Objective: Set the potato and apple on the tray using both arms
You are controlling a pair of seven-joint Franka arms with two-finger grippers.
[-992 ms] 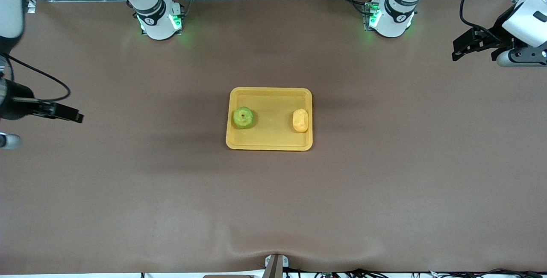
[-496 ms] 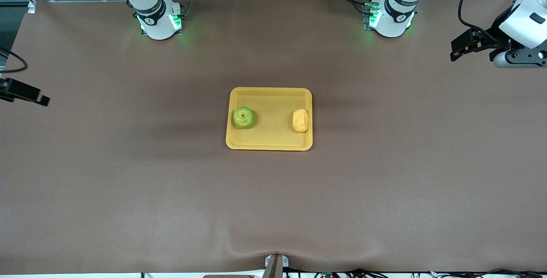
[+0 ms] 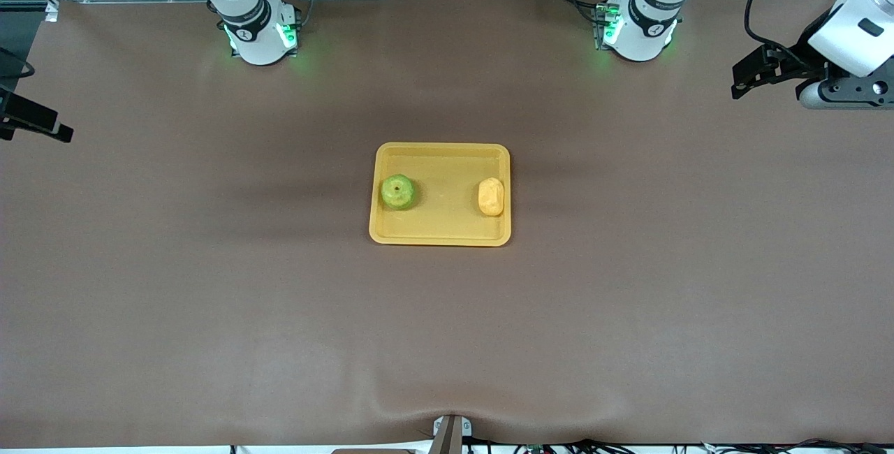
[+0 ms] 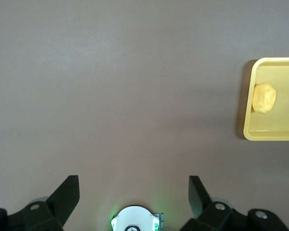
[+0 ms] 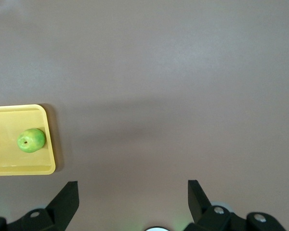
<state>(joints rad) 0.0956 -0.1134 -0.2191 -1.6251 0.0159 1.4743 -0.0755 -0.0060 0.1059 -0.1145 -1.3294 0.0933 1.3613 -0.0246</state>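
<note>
The yellow tray (image 3: 440,239) lies at the middle of the table. The green apple (image 3: 398,192) sits in it toward the right arm's end, and the yellow-orange potato (image 3: 491,196) sits in it toward the left arm's end. My left gripper (image 3: 742,82) is open and empty, raised over the left arm's end of the table. My right gripper (image 3: 56,129) is open and empty, over the right arm's end. The left wrist view shows its gripper (image 4: 133,185), the potato (image 4: 264,97) and the tray (image 4: 269,135). The right wrist view shows its gripper (image 5: 132,188), the apple (image 5: 31,140) and the tray (image 5: 19,169).
The two arm bases (image 3: 258,31) (image 3: 639,24) stand with green lights along the table's edge farthest from the front camera. A metal clamp (image 3: 450,433) sits at the table's nearest edge. Brown cloth covers the whole table.
My right gripper has drawn back from the tray toward its end of the table, almost out of the front view. My left gripper has shifted slightly. Apple and potato have not moved.
</note>
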